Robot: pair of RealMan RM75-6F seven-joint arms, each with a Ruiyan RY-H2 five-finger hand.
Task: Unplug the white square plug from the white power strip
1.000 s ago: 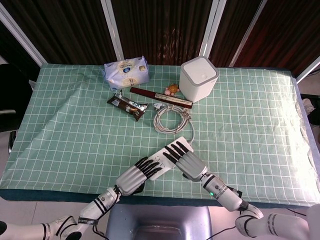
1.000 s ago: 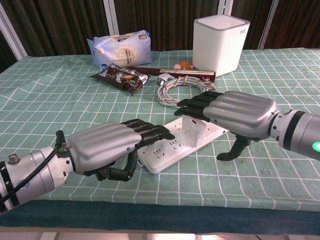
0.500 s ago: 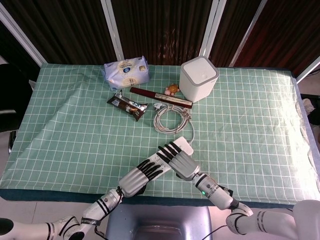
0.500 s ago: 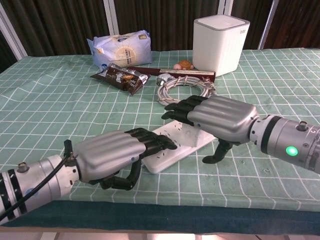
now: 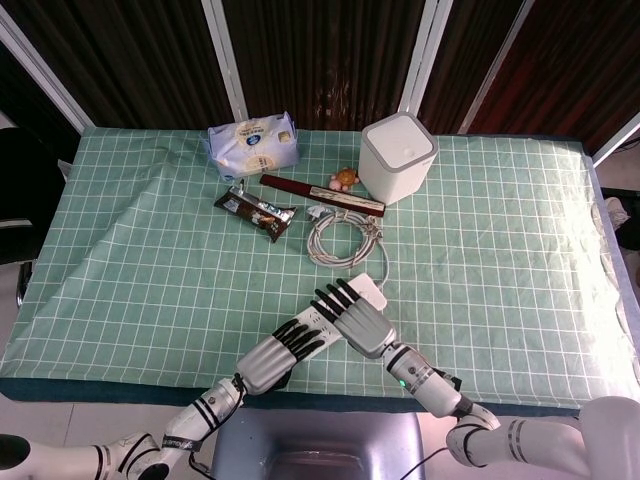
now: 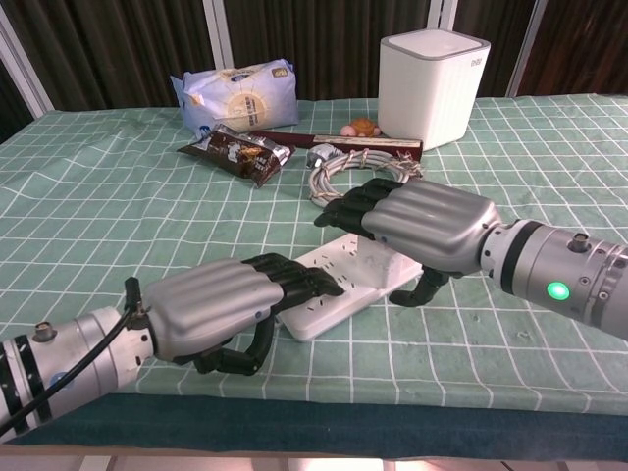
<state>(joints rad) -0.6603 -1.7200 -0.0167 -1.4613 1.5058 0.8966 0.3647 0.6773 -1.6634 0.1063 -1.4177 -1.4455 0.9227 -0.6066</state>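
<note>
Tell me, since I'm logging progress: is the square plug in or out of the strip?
Cannot tell: the right robot hand covers the plug's spot on the white power strip.

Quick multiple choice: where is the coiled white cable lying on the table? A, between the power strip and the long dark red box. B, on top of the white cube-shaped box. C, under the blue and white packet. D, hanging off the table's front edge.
A: in the head view the coiled white cable lies on the cloth just beyond the white power strip and just nearer than the long dark red box.
</note>
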